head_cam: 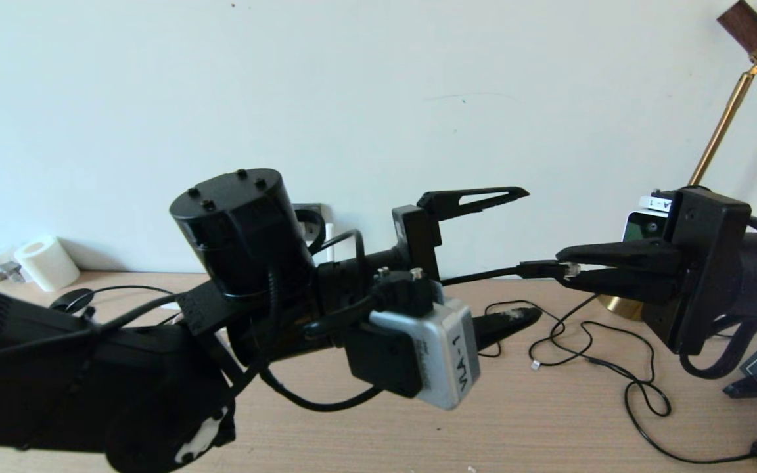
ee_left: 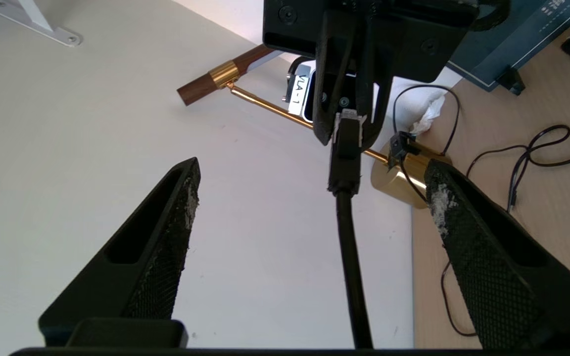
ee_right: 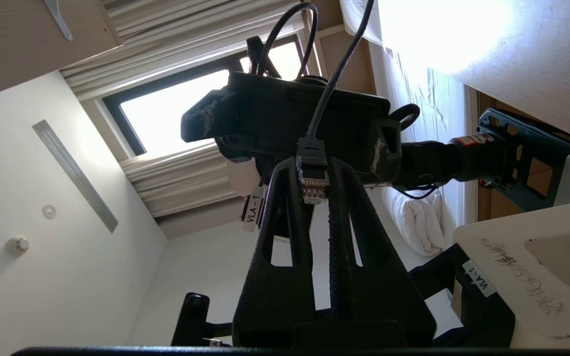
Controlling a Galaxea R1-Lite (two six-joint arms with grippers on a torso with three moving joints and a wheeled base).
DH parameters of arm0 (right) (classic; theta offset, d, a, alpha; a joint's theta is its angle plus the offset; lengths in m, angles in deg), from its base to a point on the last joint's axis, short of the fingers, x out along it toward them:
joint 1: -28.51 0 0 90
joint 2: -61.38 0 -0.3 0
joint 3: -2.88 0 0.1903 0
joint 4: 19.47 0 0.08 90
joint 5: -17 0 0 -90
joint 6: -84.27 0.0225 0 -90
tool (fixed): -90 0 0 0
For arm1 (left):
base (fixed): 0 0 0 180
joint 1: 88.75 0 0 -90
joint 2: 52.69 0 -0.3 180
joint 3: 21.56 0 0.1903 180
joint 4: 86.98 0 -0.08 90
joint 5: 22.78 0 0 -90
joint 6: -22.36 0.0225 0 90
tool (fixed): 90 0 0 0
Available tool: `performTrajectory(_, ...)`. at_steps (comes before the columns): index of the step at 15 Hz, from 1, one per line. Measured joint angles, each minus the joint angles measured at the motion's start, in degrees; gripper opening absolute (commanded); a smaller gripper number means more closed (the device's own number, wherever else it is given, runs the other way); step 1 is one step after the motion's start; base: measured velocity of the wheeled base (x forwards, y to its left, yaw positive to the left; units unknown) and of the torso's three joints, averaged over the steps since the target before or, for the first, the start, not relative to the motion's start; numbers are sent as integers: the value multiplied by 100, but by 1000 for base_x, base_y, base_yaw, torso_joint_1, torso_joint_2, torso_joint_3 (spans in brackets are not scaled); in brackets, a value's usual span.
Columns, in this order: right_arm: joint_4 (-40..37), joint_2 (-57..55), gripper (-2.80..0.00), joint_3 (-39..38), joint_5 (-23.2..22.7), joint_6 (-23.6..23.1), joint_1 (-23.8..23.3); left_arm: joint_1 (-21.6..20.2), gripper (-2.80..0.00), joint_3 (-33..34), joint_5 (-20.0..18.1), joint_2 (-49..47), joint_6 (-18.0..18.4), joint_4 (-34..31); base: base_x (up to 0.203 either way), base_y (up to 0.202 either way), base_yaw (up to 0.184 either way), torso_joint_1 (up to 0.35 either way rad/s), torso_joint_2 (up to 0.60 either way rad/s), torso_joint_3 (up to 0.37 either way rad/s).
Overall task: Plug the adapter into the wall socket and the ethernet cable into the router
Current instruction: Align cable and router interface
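Closest to you, your left hand (head_cam: 503,256) hangs in the air over the counter (head_cam: 549,420) with its two fingers wide apart, holding nothing. The ethernet cable (ee_left: 347,232) runs right through the gap between those fingers without touching them. A little farther on, your right hand (head_cam: 566,269) is squeezed tight on the plug tip of the ethernet cable, and the cable pokes out from between its fingers, up off the counter. It looks like the cable has just gone from one hand to the other, so the cable step is the one you are on. Behind the left arm, the wall socket (head_cam: 309,220) peeks out on the wall; you cannot see if the adapter is in it. The router does not show in the head view. Next, you likely need to close the left hand on the plug, let go with the right, find the router's ports, and line the plug tip up straight before you push.
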Motion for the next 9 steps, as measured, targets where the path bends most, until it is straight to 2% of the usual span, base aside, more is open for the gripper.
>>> performTrajectory(9,2,9,-280,-40,7,-20,-2,124,0,61,-160,-2,-12,-13,0,0,0,0,0,0)
